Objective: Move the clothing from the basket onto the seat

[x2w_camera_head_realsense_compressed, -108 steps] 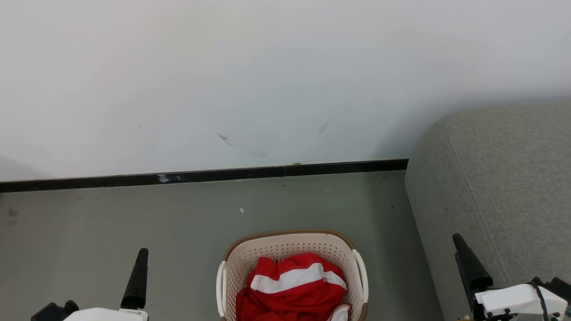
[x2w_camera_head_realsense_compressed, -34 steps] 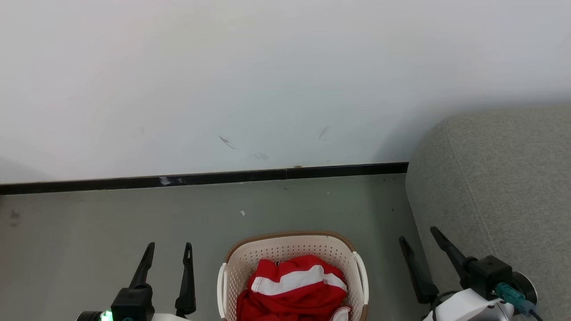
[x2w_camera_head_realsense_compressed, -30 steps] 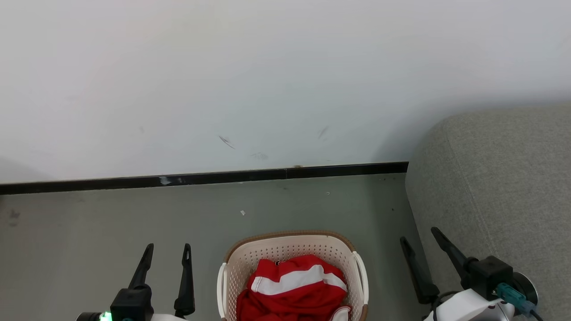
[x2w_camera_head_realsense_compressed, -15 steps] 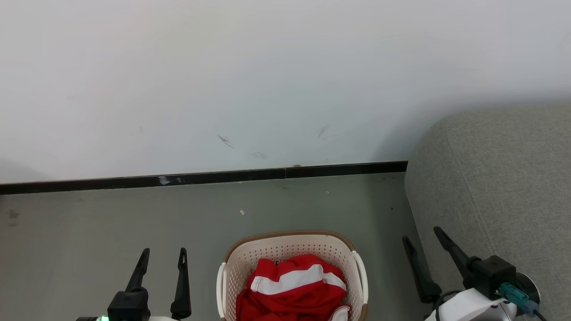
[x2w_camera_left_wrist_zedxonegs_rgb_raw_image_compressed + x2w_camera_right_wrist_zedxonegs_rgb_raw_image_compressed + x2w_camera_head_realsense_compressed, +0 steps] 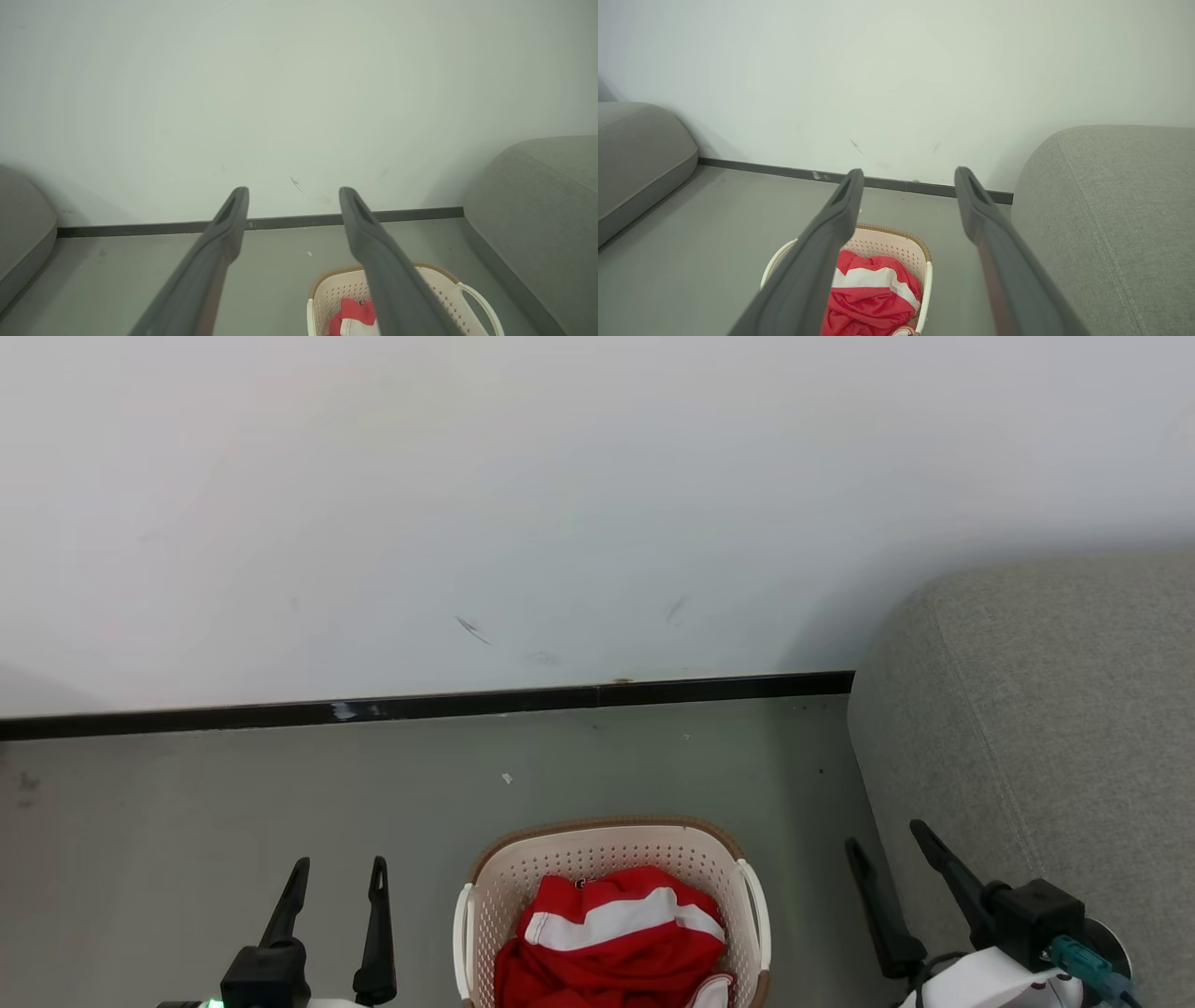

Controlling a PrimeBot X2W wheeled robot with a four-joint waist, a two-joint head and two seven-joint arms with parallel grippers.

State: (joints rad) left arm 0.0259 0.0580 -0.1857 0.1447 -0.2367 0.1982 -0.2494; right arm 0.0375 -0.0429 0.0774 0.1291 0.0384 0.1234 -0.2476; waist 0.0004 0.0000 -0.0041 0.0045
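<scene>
You have the red clothing (image 5: pixel 607 938) bunched inside the basket (image 5: pixel 597 851). The basket stands on the floor (image 5: pixel 233 793) at the bottom middle of the head view, near the sofa (image 5: pixel 1046 709) on its right. A white stripe runs across the top of the heap.

Your left gripper (image 5: pixel 339 868) hangs over the floor to the left of the basket, its fingers apart and holding nothing. The clothing lies to its right, apart from it. Your right gripper (image 5: pixel 884 837) is between the basket and the sofa's rounded corner, its fingers also spread and empty, with the clothing off to its left. Neither gripper touches the fabric or the basket.

In the left wrist view the basket shows low down, partly behind the right-hand finger. In the right wrist view the clothing shows low between the two fingers, partly behind the left-hand one. Beyond the basket a dark baseboard (image 5: pixel 420 707) runs along the foot of a pale wall (image 5: pixel 467 476).
</scene>
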